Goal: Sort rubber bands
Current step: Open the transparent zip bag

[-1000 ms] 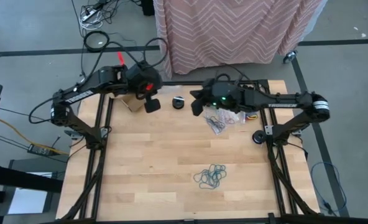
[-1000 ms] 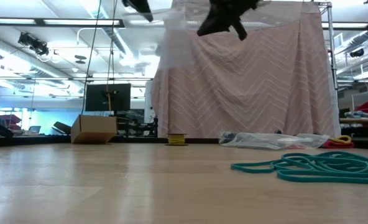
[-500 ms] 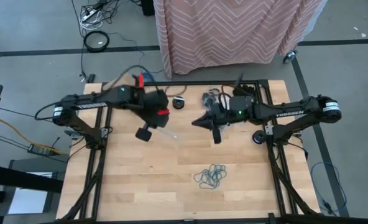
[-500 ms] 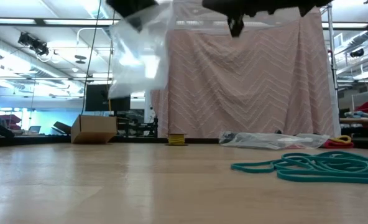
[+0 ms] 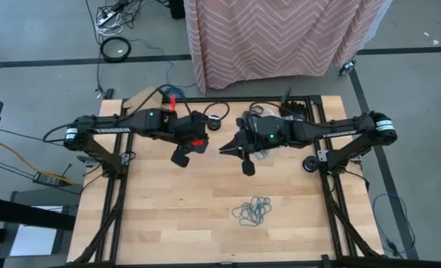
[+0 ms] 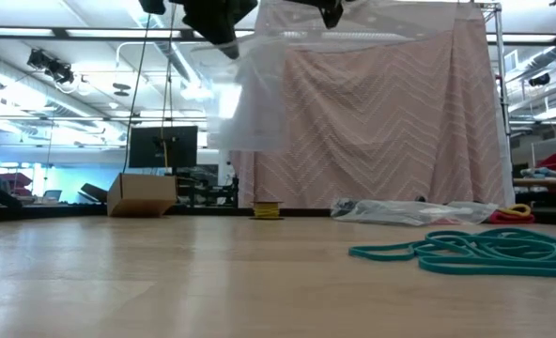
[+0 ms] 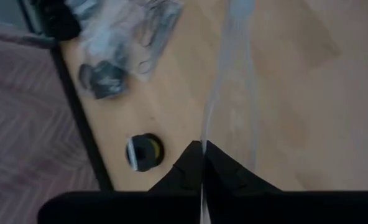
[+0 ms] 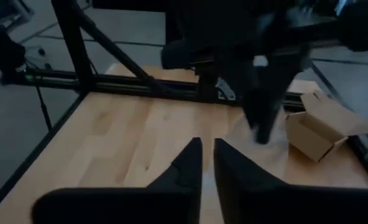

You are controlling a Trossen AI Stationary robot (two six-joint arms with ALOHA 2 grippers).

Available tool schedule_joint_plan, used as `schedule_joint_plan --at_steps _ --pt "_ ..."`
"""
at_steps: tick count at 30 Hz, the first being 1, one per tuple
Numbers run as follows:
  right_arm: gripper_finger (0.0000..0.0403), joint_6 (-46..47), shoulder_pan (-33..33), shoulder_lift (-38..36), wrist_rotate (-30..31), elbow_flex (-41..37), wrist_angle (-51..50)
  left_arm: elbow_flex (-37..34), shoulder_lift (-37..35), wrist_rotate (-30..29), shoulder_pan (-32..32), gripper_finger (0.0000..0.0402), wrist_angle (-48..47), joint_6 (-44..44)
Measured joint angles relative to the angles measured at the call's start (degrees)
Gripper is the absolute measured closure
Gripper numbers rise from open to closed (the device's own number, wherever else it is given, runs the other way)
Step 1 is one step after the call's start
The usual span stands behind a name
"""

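Teal rubber bands (image 5: 252, 211) lie in a loose heap on the wooden table (image 5: 168, 216), lower centre of the high view, well apart from both my arms. My left gripper (image 7: 202, 155), above the table's upper middle, is pinched shut on a clear plastic bag (image 6: 250, 103) that hangs from it. My right gripper (image 8: 207, 163) hovers just beside it, fingers a narrow slit apart, holding nothing.
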Motion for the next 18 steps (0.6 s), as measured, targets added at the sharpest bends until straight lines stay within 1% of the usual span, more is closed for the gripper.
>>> schedule_joint_plan --at_steps 5,8,10,13,15,18 --pt "0.0299 -0.35 -0.54 -0.25 -3.39 0.0 -0.64 2.16 0.0 -3.19 0.17 0.0382 0.26 -0.12" --pt "0.0257 -0.25 -0.56 0.14 -3.5 -0.01 -1.31 3.56 -0.02 -3.99 0.48 0.0381 1.38 -0.21" --pt "0.0235 0.38 -0.54 0.16 -1.4 -0.07 -2.5 4.52 -0.02 -4.29 0.56 0.0381 1.3 -0.47" --pt "0.0211 1.12 -0.83 0.15 1.83 -0.07 -3.83 5.65 -0.07 -4.28 0.52 0.0381 1.14 -0.62" --pt "0.0204 1.18 -0.95 0.15 3.67 -0.07 -3.66 6.0 -0.07 -4.19 0.49 0.0381 1.05 -1.07" --pt "0.0202 1.21 -0.93 0.14 7.28 -0.07 -4.07 6.05 -0.07 -4.2 0.51 0.0381 0.96 -2.15"
